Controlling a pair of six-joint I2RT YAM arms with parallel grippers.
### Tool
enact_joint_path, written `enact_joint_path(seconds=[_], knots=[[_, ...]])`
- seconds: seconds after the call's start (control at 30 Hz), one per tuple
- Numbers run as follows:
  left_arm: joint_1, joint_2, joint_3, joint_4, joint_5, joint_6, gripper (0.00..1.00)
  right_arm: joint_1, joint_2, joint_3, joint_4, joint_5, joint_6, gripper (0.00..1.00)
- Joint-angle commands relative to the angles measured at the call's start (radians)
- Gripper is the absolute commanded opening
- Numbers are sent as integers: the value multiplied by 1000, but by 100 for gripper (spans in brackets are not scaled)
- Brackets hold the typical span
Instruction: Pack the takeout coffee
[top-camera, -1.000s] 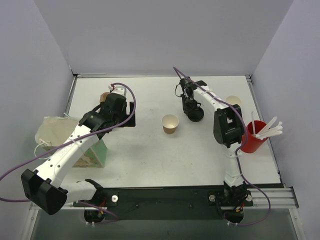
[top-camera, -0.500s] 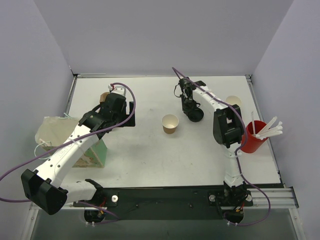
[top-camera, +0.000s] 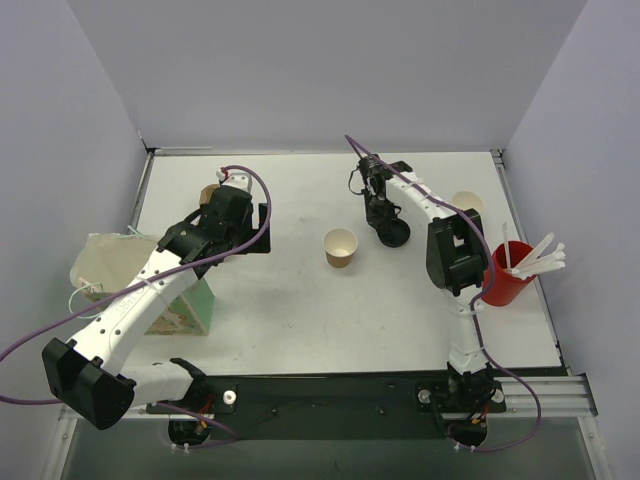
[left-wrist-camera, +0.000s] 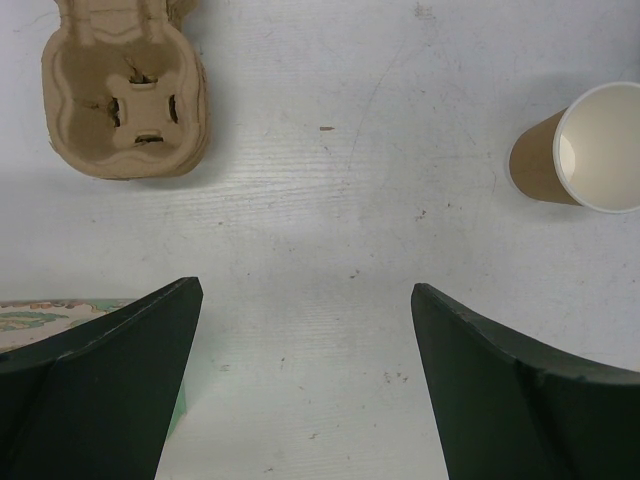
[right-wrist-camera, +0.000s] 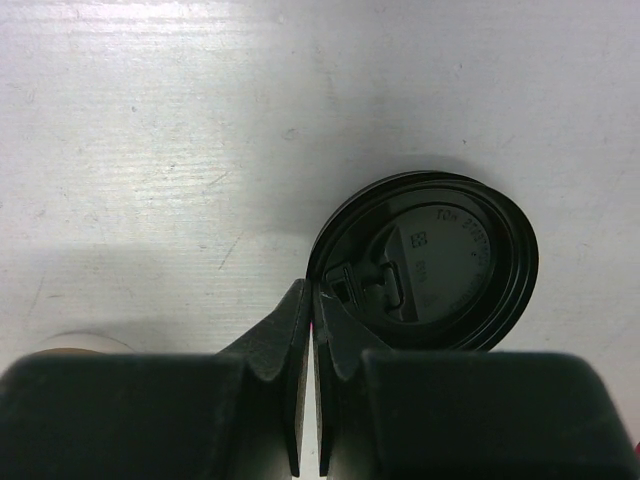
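Little is done: the right end effector (right-wrist-camera: 312, 300) is clamped on the rim of the black lid (right-wrist-camera: 450, 265), while the kraft cup (left-wrist-camera: 575, 150) stands uncapped ahead-right of the left end effector (left-wrist-camera: 305, 290), whose jaws stand apart. Capping it and seating it in the carrier (left-wrist-camera: 125, 95) ahead-left are yet to do.

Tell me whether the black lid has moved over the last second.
Yes, slightly: the black lid, pinched by the right gripper, has drifted right, away from the open paper cup.
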Motion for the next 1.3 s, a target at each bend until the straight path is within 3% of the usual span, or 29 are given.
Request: enact_joint_path(seconds=[0.0, 0.9, 1.03, 1.27], knots=[[6, -14, 18, 36, 9, 10, 97, 6, -37, 36, -57, 41, -6, 0], [8, -35, 0, 65, 47, 21, 97, 40, -135, 123, -131, 205, -21, 0], [8, -38, 3, 98, 96, 24, 97, 32, -207, 160, -151, 163, -4, 0], [8, -57, -3, 211, 285, 26, 98, 0, -346, 186, -143, -75, 86, 0]])
